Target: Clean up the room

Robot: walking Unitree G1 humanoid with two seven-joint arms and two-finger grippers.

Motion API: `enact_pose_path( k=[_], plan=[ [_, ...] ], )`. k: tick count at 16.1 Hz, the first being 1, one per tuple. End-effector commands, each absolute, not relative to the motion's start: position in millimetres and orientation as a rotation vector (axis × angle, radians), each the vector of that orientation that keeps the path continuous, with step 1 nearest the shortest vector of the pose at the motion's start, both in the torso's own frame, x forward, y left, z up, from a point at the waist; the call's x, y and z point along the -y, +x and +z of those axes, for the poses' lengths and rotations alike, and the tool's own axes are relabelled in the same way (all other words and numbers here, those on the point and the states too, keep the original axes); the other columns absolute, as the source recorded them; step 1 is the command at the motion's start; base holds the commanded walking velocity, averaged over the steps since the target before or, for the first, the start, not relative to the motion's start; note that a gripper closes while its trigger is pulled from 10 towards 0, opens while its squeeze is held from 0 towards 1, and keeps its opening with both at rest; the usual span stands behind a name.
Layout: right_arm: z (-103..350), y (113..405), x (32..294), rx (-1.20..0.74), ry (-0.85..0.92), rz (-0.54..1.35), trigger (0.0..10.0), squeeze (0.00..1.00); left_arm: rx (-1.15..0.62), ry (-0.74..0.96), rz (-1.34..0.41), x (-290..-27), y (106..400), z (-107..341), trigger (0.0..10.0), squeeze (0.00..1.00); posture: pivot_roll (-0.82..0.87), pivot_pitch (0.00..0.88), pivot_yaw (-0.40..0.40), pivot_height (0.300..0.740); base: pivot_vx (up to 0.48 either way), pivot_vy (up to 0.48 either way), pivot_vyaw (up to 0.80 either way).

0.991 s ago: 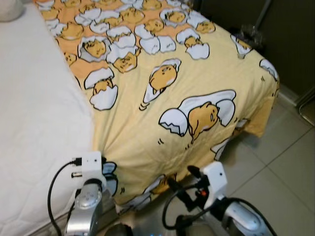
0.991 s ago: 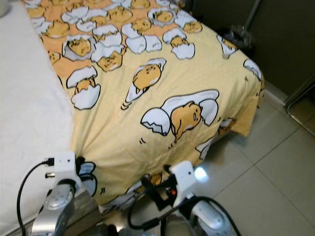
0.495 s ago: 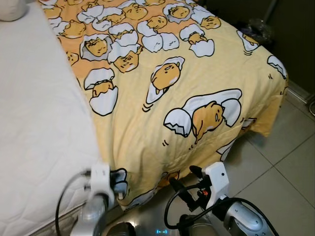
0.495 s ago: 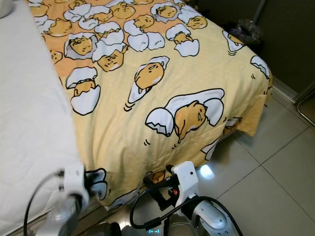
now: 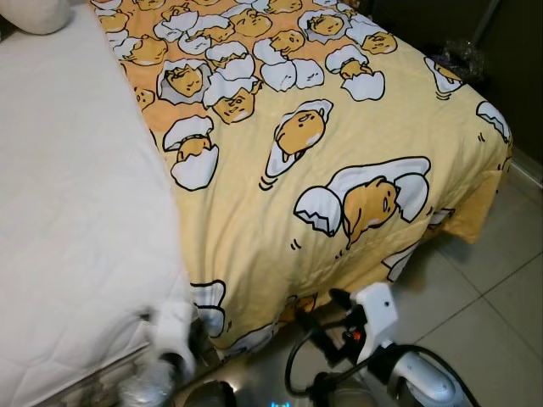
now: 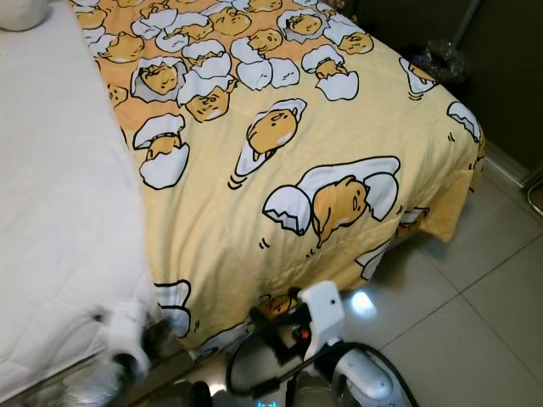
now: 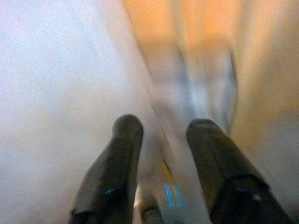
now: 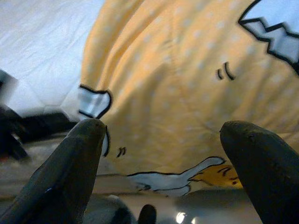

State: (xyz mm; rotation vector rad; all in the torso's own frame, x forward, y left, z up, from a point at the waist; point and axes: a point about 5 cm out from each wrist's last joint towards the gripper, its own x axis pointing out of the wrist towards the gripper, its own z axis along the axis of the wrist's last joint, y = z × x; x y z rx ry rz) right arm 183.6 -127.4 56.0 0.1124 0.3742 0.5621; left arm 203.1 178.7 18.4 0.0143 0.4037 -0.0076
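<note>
The yellow egg-cartoon printed quilt (image 5: pixel 339 153) covers the right part of the bed, its lower hem drooping over the foot beside the white quilted mattress (image 5: pixel 76 229). Judging by the task, straightening it is the step: take the hem corner (image 6: pixel 182 318), pinch deep, pull evenly. Both pincers hover just below it, released: left pincer (image 7: pixel 161 128), right pincer (image 8: pixel 161 128). Glossy grey floor tiles (image 5: pixel 501 297) surround the bed.

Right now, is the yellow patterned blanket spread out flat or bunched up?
Spread out. The yellow blanket lies flat over the bed, its edge draping toward the tiled floor, leaving the white mattress bare alongside.
</note>
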Motion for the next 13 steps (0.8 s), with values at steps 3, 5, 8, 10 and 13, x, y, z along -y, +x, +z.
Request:
enact_pose_path(
  k=[3,5,8,10,13],
  plan=[
    [62,216,147,-0.271,0.102,0.378,10.0,0.00,-0.113,0.057,0.076,-183,242,78,10.0,1.00,-0.10,0.031,0.037,0.740,0.000,0.000,0.61],
    [70,241,155,-0.196,0.088,0.270,10.0,0.00,-0.125,0.039,0.116,-185,262,77,10.0,0.00,-0.09,0.000,0.030,0.740,0.000,0.000,0.61],
    [86,272,156,-0.029,0.018,0.171,10.0,0.00,-0.135,0.098,0.263,-203,270,77,10.0,0.00,-0.05,0.000,0.016,0.740,0.000,0.000,0.61],
    [89,280,151,0.017,-0.016,0.161,10.0,0.00,-0.179,0.121,0.296,-211,268,69,10.0,0.00,-0.03,0.000,0.007,0.740,0.000,0.000,0.63],
    [85,293,149,0.013,-0.015,0.163,10.0,0.02,-0.211,0.132,0.287,-217,270,55,10.0,0.00,-0.02,0.000,-0.007,0.740,0.000,0.000,0.62]
  ],
)
